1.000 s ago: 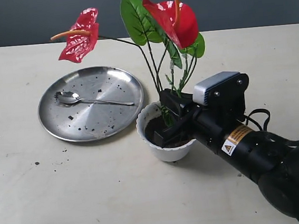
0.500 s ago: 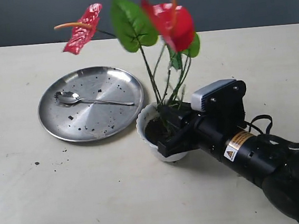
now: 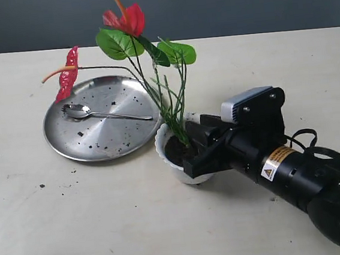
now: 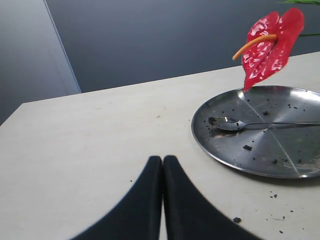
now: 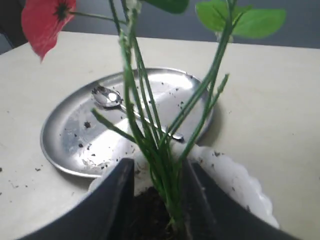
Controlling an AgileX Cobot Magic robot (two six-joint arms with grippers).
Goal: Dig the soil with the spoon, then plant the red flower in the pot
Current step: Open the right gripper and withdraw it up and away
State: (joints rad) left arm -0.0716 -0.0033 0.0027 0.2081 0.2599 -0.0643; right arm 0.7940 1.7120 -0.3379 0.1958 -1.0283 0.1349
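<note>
- we see the right gripper (image 3: 191, 149) at centre right of the exterior view, reaching in from the lower right, its black fingers (image 5: 117, 200) lying over the mouth of the pot (image 3: 172, 163).
- in the right wrist view the two fingers stand on either side of the stem bundle of the red flower (image 5: 155, 145), with a gap between them; the stems fill only part of the gap, with soil showing between them and the left finger. we record it as open, not clamped on the stems.
- the stems go down into the soil (image 3: 177, 148) inside the pot; soil is dark and sits below the scalloped white rim.
- the flower leans toward the upper left of the exterior frame: one red bloom (image 3: 126, 18) is high at top centre, the other (image 3: 67, 76) hangs over the upper left edge of the steel plate (image 3: 98, 137). green leaves (image 3: 120, 45) sit between them.
- the spoon (image 3: 96, 113) lies on the plate, bowl to the left, handle pointing right. loose soil crumbs speckle the plate and the worktop (image 3: 106, 218).
- the pot stands on the worktop just at the plate's right edge.
- the left gripper (image 4: 162, 165) shows only in its wrist view, at bottom centre: black fingertips pressed together, nothing between them, above bare worktop and apart from the plate.
</note>
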